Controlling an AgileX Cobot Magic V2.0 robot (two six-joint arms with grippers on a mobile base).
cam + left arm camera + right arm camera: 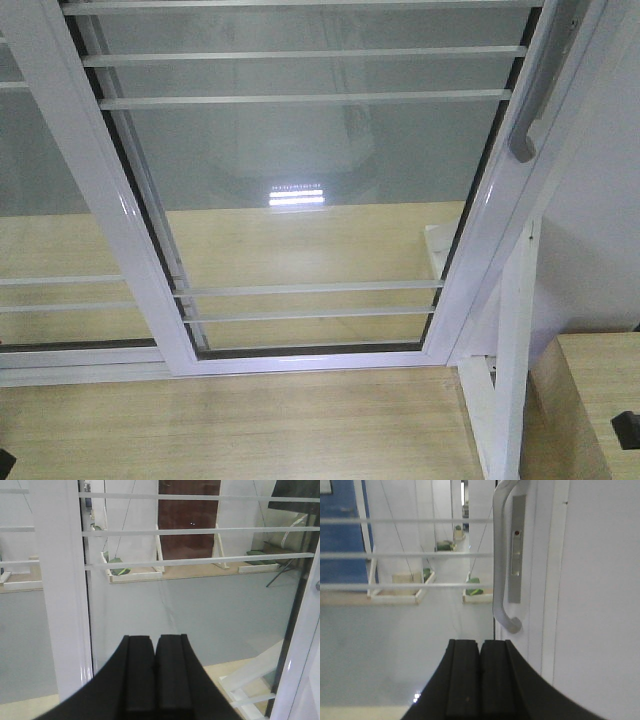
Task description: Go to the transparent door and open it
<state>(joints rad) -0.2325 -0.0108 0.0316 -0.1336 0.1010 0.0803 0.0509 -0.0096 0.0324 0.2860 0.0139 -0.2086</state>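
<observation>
The right gripper [480, 647] sat lowest and nearest in its wrist view, its two black fingers pressed flat together with nothing between them. Just above it and a little to its right hung the lower end of the grey curved pull handle [498, 580], clear of the fingertips; how far ahead of them it stood could not be told. The left gripper [155, 642] was likewise pressed shut and empty. It faced the glass, with a broad white upright [62, 605] to its left.

The transparent door [310, 180] stood right in front of the robot, filling most of the front view above the pale wooden floor [250, 420]. Its frame was glossy white. Thin white horizontal bars [300, 75] crossed the clear pane in a group high up and a pair low down. The handle [540, 100] ran along the right-hand stile, beside a narrow grey lock plate [516, 550]. A second white-framed glass panel [50, 200] lay to the left, and a light wooden cabinet [590, 400] stood low on the right.

Through the glass showed a grey floor [200, 605], white stands and a dark brown panel [189, 520] farther off.
</observation>
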